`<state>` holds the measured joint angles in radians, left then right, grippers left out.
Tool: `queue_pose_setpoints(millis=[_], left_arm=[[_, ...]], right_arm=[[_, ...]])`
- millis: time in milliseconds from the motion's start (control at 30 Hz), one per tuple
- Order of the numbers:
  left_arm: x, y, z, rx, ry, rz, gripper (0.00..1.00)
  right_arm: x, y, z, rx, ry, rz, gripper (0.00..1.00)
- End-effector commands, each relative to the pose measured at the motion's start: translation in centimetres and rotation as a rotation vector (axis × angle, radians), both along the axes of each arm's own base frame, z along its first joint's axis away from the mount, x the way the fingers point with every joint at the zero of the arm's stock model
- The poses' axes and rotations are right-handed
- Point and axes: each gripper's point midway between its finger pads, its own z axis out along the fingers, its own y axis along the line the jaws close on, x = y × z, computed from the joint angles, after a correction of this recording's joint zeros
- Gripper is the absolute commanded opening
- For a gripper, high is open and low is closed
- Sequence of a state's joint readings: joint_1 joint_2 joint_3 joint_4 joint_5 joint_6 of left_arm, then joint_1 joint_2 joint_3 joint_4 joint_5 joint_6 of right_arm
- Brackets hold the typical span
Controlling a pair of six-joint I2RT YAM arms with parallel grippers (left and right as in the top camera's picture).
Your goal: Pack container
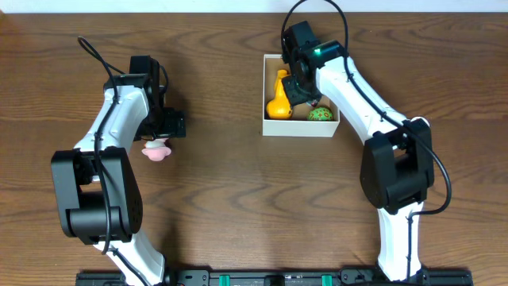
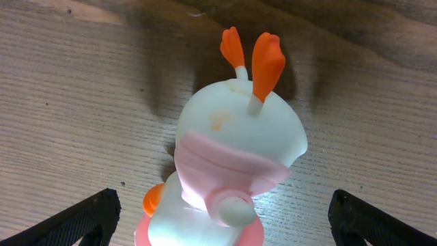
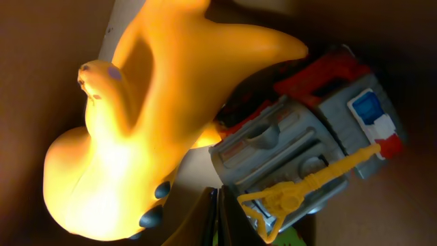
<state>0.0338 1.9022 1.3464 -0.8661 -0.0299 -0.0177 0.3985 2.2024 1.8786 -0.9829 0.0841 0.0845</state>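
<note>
square white container [image 1: 300, 127] at two o'clock on the wooden surface [image 1: 222, 199], open side up, no long axis. my right fingers [image 3: 208, 222] are pressed together inside it, gripping nothing, beside a yellow toy [image 3: 150, 102]. my left fingers [image 2: 82, 222] gape wide, empty, over a pink-and-white toy [image 2: 232, 157] at nine o'clock.

Overhead, the left arm [image 1: 119, 119] covers most of the pink-white toy [image 1: 156, 151], and the right arm [image 1: 349, 87] blocks the middle of the container [image 1: 274, 127]. The left wrist view crops the toy's head. The right claw [image 3: 218, 212] is just a dark blur at the bottom edge.

Brown wood-grain table [image 1: 230, 199], dark knots and streaks throughout
</note>
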Motion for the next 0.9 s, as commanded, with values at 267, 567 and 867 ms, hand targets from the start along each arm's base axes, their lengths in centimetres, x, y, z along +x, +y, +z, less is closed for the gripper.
queue_pose_setpoints(millis=[267, 567, 867], left_arm=[[-0.3, 0.2, -0.3, 0.006, 0.016, -0.011, 0.98], [-0.3, 0.2, -0.3, 0.006, 0.016, -0.011, 0.98], [-0.3, 0.2, -0.3, 0.006, 0.016, -0.011, 0.98]], right_arm=[[1.5, -3.4, 2.3, -0.126, -0.074, -0.023, 0.06], [1.3, -1.1, 4.3, -0.059, -0.110, 0.019, 0.10], [3.0, 0.2, 10.8, 0.042, -0.232, 0.025, 0.11]])
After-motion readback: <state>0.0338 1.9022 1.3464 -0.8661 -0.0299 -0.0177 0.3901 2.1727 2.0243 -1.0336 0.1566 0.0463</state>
